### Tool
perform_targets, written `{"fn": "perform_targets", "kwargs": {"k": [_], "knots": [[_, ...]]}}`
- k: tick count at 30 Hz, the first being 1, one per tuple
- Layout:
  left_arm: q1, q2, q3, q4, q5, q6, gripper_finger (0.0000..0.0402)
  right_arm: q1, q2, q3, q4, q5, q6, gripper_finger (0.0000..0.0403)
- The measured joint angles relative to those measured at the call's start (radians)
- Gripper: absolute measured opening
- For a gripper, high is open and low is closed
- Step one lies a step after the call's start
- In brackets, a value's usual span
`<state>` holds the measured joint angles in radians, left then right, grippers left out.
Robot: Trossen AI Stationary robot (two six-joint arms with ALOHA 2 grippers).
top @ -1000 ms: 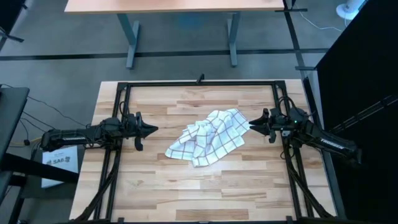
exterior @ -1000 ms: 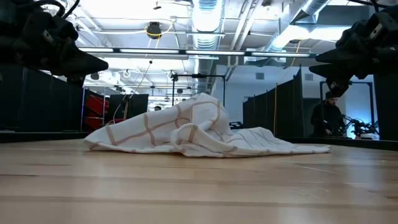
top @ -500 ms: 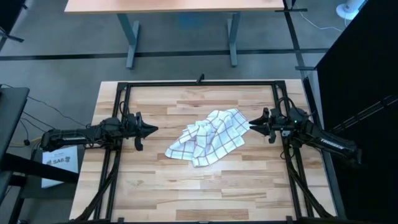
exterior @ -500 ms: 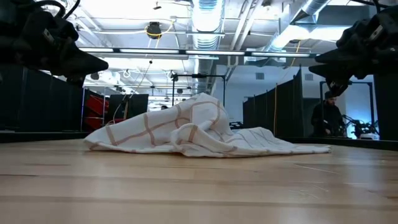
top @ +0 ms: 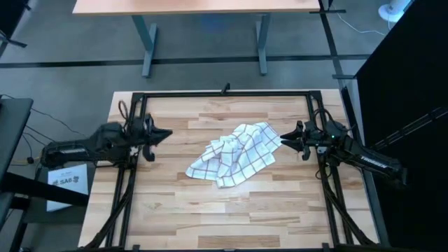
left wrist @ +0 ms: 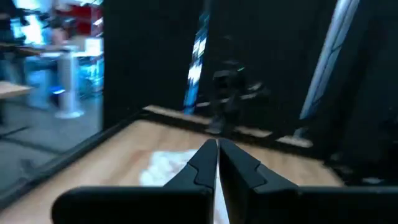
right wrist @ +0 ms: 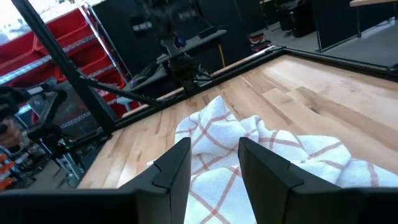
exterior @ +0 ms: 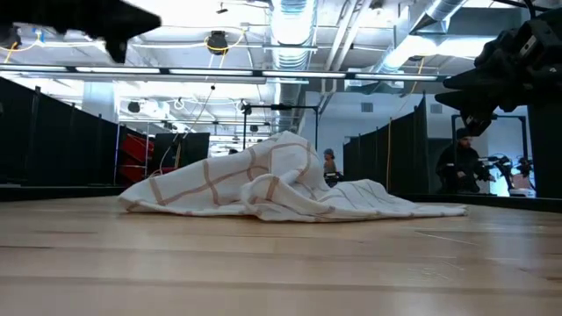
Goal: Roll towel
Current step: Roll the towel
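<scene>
The table (top: 168, 210) carries the towel (top: 234, 155) slightly right of its centre, nearer the far edge than the near edge; the cloth is crumpled, not spread, and its long axis is seen to run diagonally, from a lower end pointing toward the near-left corner to an upper end pointing toward the far-right corner.

The right gripper (top: 285, 142) is positioned at the right edge of the table, aimed at the upper-right end of the towel, which lies just beside its fingertips; in the right wrist view the fingers (right wrist: 177, 163) are shown apart, with the cloth directly ahead between them and nothing clamped.

The left gripper (top: 166, 132) is held near the left edge, well apart from the towel, with bare wood between; in the left wrist view its fingers (left wrist: 202, 165) are pressed together on nothing.

The right arm is therefore judged the nearer one for a first grasp; flattening is judged necessary before rolling.

The towel is seen as thin white cloth with a reddish-brown grid, heaped into a soft ridge in the low view (exterior: 272, 180), its edges trailing flat to both sides; the edge tag cannot be made out.
</scene>
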<state>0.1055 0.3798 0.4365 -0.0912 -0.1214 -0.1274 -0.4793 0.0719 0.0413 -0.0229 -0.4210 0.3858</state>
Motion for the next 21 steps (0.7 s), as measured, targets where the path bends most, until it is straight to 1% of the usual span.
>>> {"fn": "perform_targets", "kwargs": {"k": [3,7,9,12,15,17,19,21], "knots": [[0.000,0.279,0.257,-0.139,-0.022,0.040,0.0018,0.000,0.000,-0.001,0.008,0.000,0.032,0.0123],[0.000,0.647,0.583,-0.329,-0.011,0.044,0.0048,0.001,0.000,-0.001,0.007,0.000,0.043,0.0123],[-0.001,0.812,0.727,-0.443,0.036,0.044,0.0066,0.001,0.000,0.000,0.001,0.000,0.045,0.0123],[-0.022,1.019,0.932,-0.617,0.128,0.041,0.0092,0.001,-0.001,0.001,-0.004,0.000,0.089,0.0123],[-0.083,1.211,1.096,-0.793,0.178,0.061,0.0110,0.001,0.000,0.004,-0.019,-0.001,0.149,0.0123],[-0.137,1.326,1.186,-0.886,0.185,0.085,0.0115,0.001,0.001,0.004,-0.020,-0.012,0.144,0.0123],[-0.189,1.418,1.255,-0.957,0.188,0.113,0.0117,0.001,0.001,0.004,-0.021,-0.024,0.111,0.0123],[-0.228,1.491,1.289,-0.992,0.190,0.142,0.0115,0.001,0.001,0.005,-0.022,-0.026,0.102,0.0123]]}}
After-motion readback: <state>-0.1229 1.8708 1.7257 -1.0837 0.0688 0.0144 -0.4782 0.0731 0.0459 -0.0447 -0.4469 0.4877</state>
